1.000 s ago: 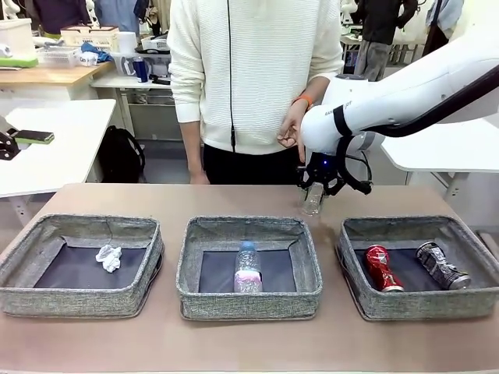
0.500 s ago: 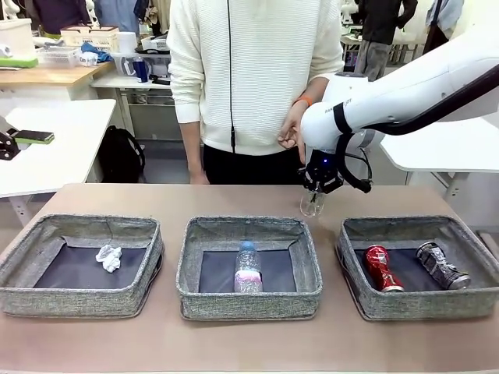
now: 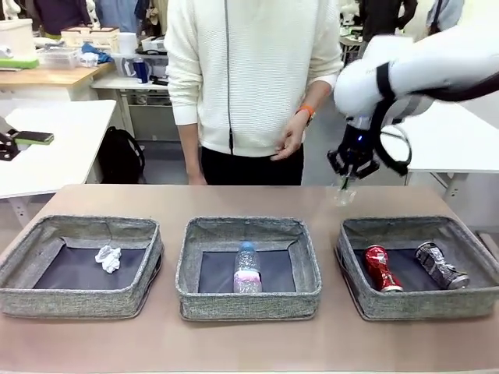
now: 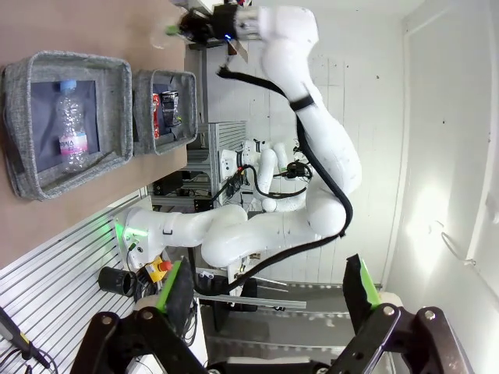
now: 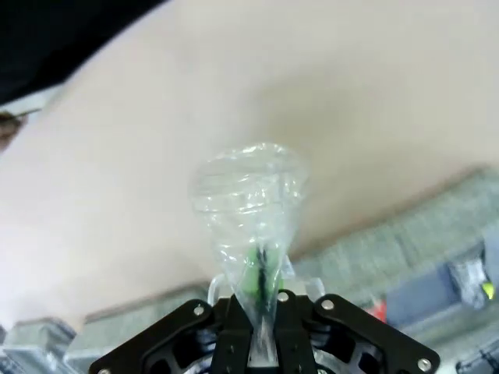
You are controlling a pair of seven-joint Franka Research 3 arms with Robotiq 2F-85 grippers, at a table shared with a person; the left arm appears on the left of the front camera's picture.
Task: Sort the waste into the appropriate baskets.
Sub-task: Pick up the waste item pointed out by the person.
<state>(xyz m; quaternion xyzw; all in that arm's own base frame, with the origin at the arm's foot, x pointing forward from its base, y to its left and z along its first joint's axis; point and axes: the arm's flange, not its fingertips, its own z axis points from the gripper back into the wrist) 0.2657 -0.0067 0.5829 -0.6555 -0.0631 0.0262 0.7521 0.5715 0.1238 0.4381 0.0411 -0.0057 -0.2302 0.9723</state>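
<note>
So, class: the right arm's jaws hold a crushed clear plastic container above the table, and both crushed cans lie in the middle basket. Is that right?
Not quite. The front view shows the crushed red can and crushed dark can in the right-hand basket; the middle basket holds the bottle. The rest stands.

White arm (image 3: 437, 66), black cable-looped hand (image 3: 348, 167)

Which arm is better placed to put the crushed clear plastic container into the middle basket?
The right arm, I judge. The right gripper is already shut on the crushed clear plastic container, lifted behind the baskets. The middle grey woven basket holds a clear plastic bottle. The left gripper is open.
</note>
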